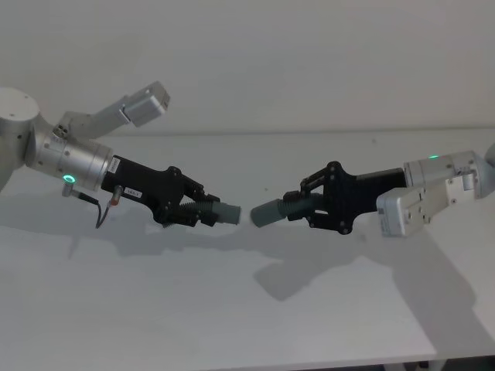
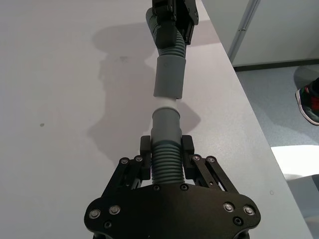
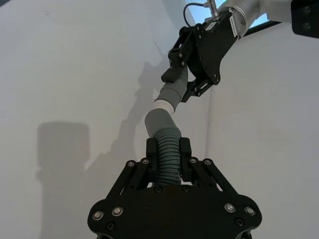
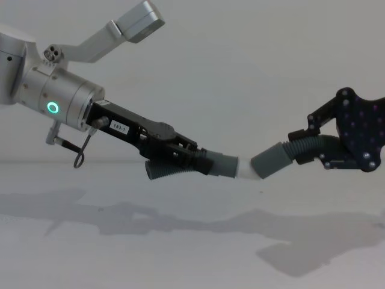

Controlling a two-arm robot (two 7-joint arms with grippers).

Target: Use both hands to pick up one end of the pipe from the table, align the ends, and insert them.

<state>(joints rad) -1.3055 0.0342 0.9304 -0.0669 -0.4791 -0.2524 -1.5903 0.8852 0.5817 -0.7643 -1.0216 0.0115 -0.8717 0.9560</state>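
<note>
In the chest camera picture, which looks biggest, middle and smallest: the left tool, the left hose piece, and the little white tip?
Largest to smallest, as they look in the chest view:
1. left tool
2. left hose piece, gripped by that tool
3. white tip, just a sliver between the two cuffs

None look alike.

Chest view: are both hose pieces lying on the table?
No: the left gripper and the right gripper each hold a hose piece in the air, with their shadows on the table below.

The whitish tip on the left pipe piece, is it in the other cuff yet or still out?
Mostly out. The whitish tip reaches the mouth of the right piece's cuff, but a white band shows between the cuffs.
</note>
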